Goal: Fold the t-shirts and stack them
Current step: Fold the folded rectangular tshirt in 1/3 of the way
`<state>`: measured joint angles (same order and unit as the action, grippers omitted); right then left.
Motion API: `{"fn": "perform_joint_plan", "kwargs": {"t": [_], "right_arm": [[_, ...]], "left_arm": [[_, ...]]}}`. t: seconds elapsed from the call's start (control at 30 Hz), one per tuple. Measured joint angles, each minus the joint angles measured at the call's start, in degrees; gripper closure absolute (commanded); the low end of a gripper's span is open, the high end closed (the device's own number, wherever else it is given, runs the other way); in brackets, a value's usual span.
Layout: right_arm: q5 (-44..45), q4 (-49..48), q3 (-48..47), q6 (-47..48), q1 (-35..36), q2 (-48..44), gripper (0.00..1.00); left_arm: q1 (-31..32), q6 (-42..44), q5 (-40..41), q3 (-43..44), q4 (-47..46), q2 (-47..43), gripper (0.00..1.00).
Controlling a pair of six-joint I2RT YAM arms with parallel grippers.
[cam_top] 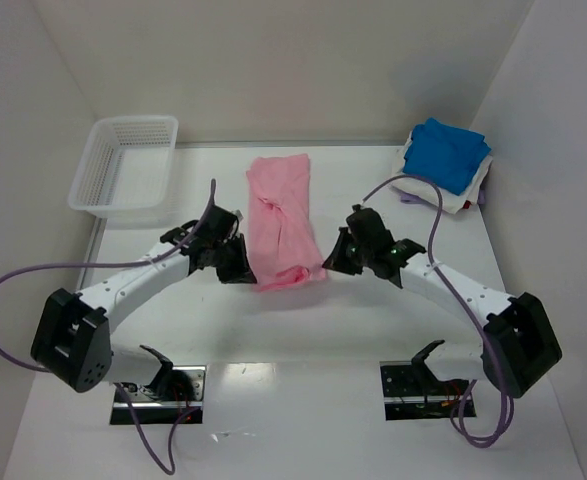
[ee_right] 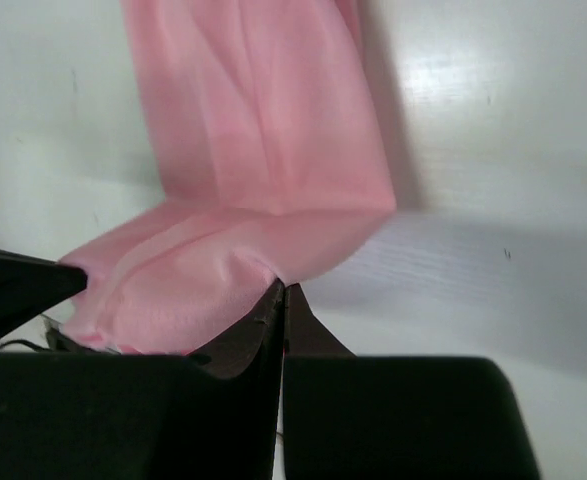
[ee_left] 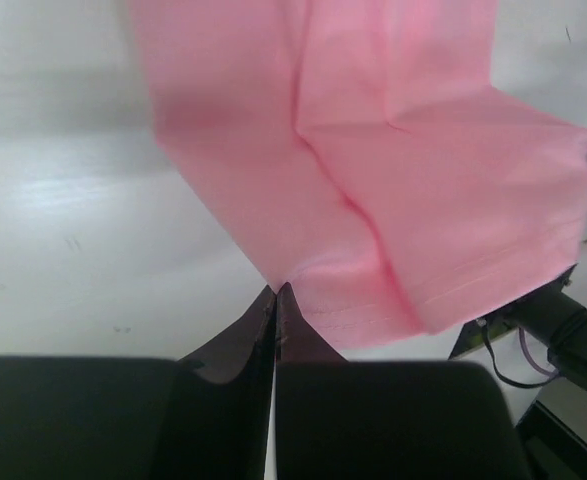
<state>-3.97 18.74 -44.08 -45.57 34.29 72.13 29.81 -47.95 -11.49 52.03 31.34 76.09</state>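
A light pink t-shirt (cam_top: 278, 215) lies in a long narrow strip down the middle of the table, its near end raised and curled. My left gripper (cam_top: 247, 270) is shut on the near left corner of that end; in the left wrist view the fingertips (ee_left: 278, 292) pinch the pink cloth (ee_left: 373, 170). From the other side, my right gripper (cam_top: 330, 264) is shut on the near right corner, tips (ee_right: 283, 288) biting the pink fold (ee_right: 253, 150). A bright blue t-shirt (cam_top: 449, 150) rests folded on a white t-shirt (cam_top: 470, 190) at the back right.
A white mesh basket (cam_top: 125, 165) stands at the back left by the wall. White walls close in the table at the back and on both sides. Purple cables (cam_top: 428, 205) loop off both arms.
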Motion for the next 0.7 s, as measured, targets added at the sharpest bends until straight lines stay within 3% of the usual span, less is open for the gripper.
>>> {"fn": "perform_joint_plan", "kwargs": {"t": [0.33, 0.7], "right_arm": [[-4.0, -0.8, -16.1, 6.8, -6.7, 17.0, 1.00], [-8.3, -0.6, -32.8, 11.2, -10.2, 33.9, 1.00]], "left_arm": [[-10.9, 8.8, -3.9, 13.1, 0.6, 14.1, 1.00], [-13.8, 13.5, -8.8, 28.8, 0.1, 31.3, 1.00]]}}
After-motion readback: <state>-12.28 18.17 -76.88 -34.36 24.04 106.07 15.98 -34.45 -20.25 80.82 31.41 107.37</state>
